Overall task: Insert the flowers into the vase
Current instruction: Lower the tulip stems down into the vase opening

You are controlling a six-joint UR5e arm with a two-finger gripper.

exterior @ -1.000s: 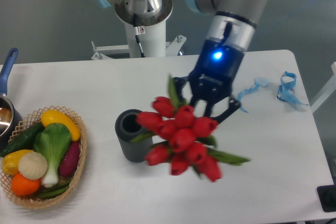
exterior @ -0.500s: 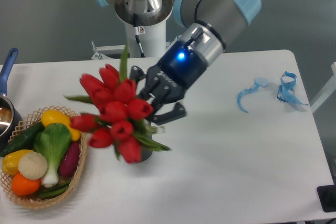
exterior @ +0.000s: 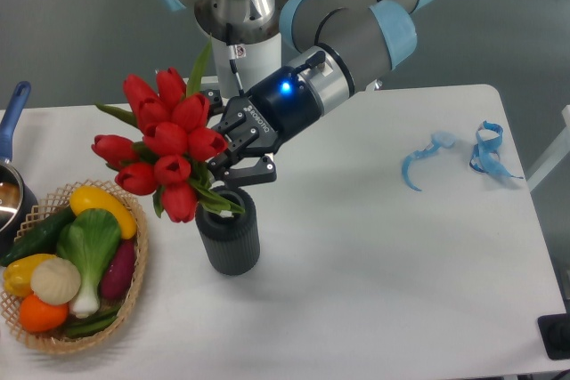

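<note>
A bunch of red tulips point(exterior: 163, 147) with green leaves tilts up and to the left over the dark grey ribbed vase point(exterior: 229, 238). Its stems point down toward the vase's mouth; whether their ends are inside is hidden by leaves. My gripper point(exterior: 233, 159) comes in from the upper right, just above the vase, and is shut on the tulip stems. The vase stands upright on the white table point(exterior: 374, 264), left of centre.
A wicker basket point(exterior: 78, 318) of toy vegetables sits at the front left, close to the vase. A pot with a blue handle point(exterior: 11, 126) is at the left edge. Blue ribbon scraps point(exterior: 454, 153) lie at the right. The robot base point(exterior: 242, 51) stands behind.
The gripper has carried the tulips left from beside the vase's right side and turned them more upright. The vase, hidden half a second ago, shows again below the bunch.
</note>
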